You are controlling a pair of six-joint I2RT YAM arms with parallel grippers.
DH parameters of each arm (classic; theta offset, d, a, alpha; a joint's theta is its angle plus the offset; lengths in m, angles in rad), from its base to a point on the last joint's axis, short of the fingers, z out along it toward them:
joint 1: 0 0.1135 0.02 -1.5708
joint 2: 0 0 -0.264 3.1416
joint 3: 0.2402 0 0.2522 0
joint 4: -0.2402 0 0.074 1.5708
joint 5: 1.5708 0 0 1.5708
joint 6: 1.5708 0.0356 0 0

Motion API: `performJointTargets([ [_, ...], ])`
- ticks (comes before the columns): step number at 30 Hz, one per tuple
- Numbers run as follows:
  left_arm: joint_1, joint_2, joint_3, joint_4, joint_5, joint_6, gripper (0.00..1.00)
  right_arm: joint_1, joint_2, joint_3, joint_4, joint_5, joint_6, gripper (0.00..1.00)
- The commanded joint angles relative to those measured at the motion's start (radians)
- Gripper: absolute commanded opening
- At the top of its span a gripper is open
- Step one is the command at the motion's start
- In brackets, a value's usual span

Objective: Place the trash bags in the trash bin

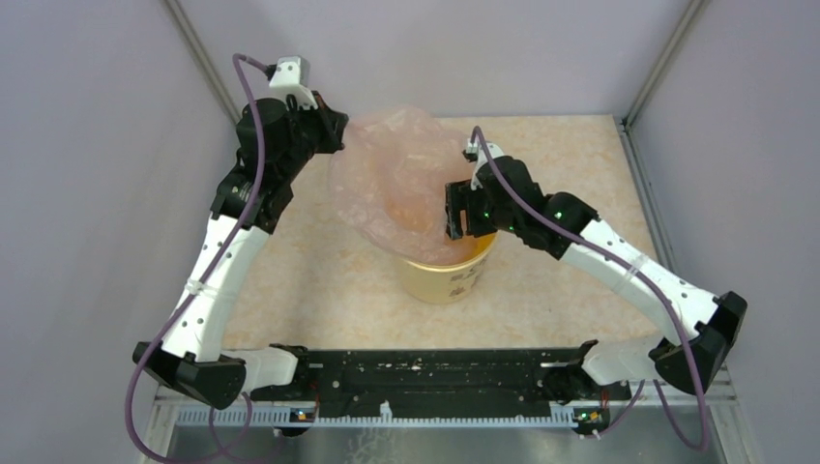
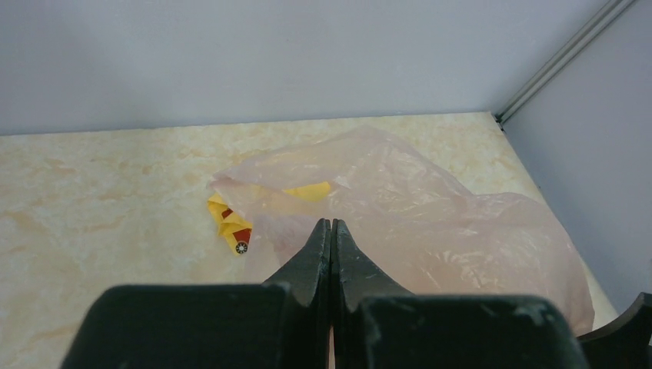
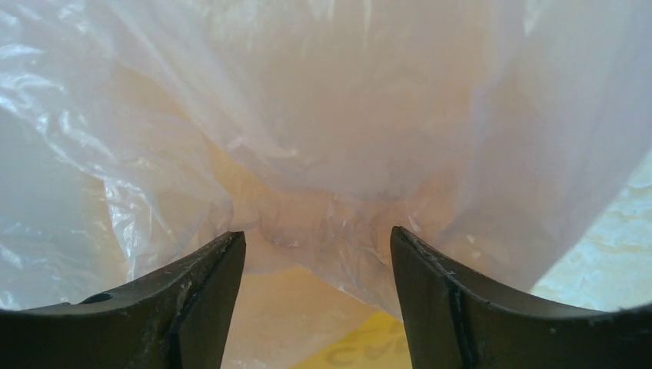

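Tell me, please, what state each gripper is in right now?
Left gripper: shut; whether it pinches the thin translucent pale pink plastic bag cannot be told.
Right gripper: open, jaws apart, that bag just ahead.

You are looking down from above and behind the arms over the beige marbled tabletop. Your left wrist view is facing low across it; your right is sitting almost against the translucent pale pink plastic bag, which all three are sharing.
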Motion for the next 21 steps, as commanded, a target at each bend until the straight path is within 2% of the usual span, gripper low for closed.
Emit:
performJointTargets([
  [1,0.004,0.003,0.040,0.064,0.025,-0.010,0.00,0.013,-0.067,0.089,-0.052,0.029,-0.015,0.71],
  [15,0.003,0.006,0.038,0.062,0.020,0.001,0.00,0.019,-0.106,0.199,-0.127,0.036,-0.051,0.82],
  [21,0.003,0.006,0.039,0.062,0.023,0.003,0.00,0.019,-0.064,0.290,-0.147,0.068,-0.106,0.85],
])
